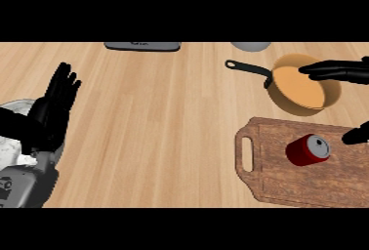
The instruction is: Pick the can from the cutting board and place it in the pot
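Note:
A red can [308, 150] with a silver top stands on the brown wooden cutting board [277, 176] at the lower right. Behind it sits an orange pot [301, 87] with a black handle pointing left. My right hand [338, 70] comes in from the right edge, fingers stretched over the pot's right rim, its thumb tip [356, 134] showing just right of the can without touching it. This hand is open and holds nothing. My left hand [52, 110] rests open at the left edge, fingers up.
A grey flat object [143, 46] lies at the counter's far edge. A grey rounded object [251, 46] sits at the far edge, left of the pot. Bare wooden counter [158, 127] spreads across the middle.

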Robot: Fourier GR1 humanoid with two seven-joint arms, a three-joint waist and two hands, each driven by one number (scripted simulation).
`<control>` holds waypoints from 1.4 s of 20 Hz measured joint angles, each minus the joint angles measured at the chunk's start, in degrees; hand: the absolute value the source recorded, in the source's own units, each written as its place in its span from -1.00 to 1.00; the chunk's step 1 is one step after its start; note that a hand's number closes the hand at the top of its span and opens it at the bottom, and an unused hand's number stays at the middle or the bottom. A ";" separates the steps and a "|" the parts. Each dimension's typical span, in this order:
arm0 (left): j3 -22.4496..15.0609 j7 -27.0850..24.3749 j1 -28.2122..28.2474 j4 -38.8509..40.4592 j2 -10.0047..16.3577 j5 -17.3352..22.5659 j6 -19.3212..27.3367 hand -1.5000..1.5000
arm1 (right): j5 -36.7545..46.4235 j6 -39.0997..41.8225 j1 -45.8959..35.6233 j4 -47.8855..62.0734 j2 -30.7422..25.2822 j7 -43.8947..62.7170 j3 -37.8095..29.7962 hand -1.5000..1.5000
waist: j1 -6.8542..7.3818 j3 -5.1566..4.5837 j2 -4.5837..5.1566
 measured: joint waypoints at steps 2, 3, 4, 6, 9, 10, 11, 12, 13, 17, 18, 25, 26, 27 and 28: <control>0.03 0.64 -0.75 0.18 -0.07 -0.23 0.33 0.00 | 3.90 -0.86 -1.09 -1.78 -2.19 -0.77 3.16 -1.00 | -0.18 -0.02 -0.05; 0.30 0.74 -0.91 0.38 -0.09 0.01 0.20 0.00 | 5.87 -1.46 -1.65 -2.59 -2.80 -1.02 4.85 -1.00 | -0.22 -0.04 -0.08; 0.68 0.86 -0.67 0.30 0.19 0.28 -0.07 0.00 | 7.58 -1.97 -1.76 -3.89 -3.84 -1.44 6.38 -1.00 | -0.42 -0.06 -0.20; 0.59 0.84 -0.04 -0.01 -0.15 0.17 0.06 0.00 | 11.37 -3.38 -2.09 -5.02 -5.07 -2.38 9.49 -1.00 | -0.61 -0.08 -0.31; 1.41 1.16 0.28 -0.44 0.32 0.24 -0.12 0.00 | 16.00 -5.12 -2.17 -6.01 -6.51 -3.58 13.49 -1.00 | -1.08 -0.10 -0.45; 1.67 1.03 0.25 -0.14 0.36 0.13 -0.19 0.00 | 17.11 -5.65 -1.91 -6.47 -7.07 -4.10 14.49 -1.00 | -1.37 -0.10 -0.49; 1.76 1.17 0.50 -0.52 0.28 -0.02 0.04 0.00 | 18.35 -6.53 -1.27 -6.85 -7.46 -4.73 15.56 -1.00 | -1.57 -0.11 -0.56; 1.96 1.21 0.56 -0.51 0.30 -0.12 -0.01 0.00 | 19.16 -7.04 -1.04 -6.95 -7.65 -5.24 16.19 -1.00 | -1.75 -0.10 -0.59; 2.05 1.50 1.03 -1.04 0.26 -0.13 0.03 0.00 | 20.15 -7.74 -0.77 -6.22 -7.67 -5.93 16.92 -1.00 | -1.75 -0.11 -0.61; 2.74 1.06 1.11 -0.79 0.04 -0.50 -0.50 0.00 | 22.26 -8.76 -0.50 -5.65 -6.93 -6.60 18.84 -1.00 | -2.11 -0.13 -0.66; 2.76 1.56 1.28 -1.30 0.04 -0.69 -0.33 0.00 | 22.72 -9.26 -0.12 -5.43 -7.22 -7.27 19.11 -1.00 | -2.18 -0.12 -0.68; 3.19 2.56 1.67 -2.44 -0.93 -2.13 -0.53 0.00 | 28.98 -11.21 0.57 -2.53 -4.37 -6.66 20.07 -1.00 | -2.42 -0.12 -0.76; 3.41 2.28 1.47 -1.83 -1.33 -2.20 -0.73 0.00 | 29.87 -11.26 0.84 -2.55 -3.70 -6.22 19.94 -1.00 | -2.53 -0.12 -0.77; 3.35 1.77 1.76 -1.66 -1.83 -2.64 -0.75 0.00 | 30.74 -11.57 1.03 -2.02 -3.37 -6.56 19.43 -1.00 | -2.58 -0.12 -0.77; 3.41 1.09 1.75 -1.08 -2.19 -2.86 -1.10 0.00 | 31.61 -12.04 1.11 -1.21 -2.73 -7.06 19.18 -1.00 | -2.61 -0.13 -0.76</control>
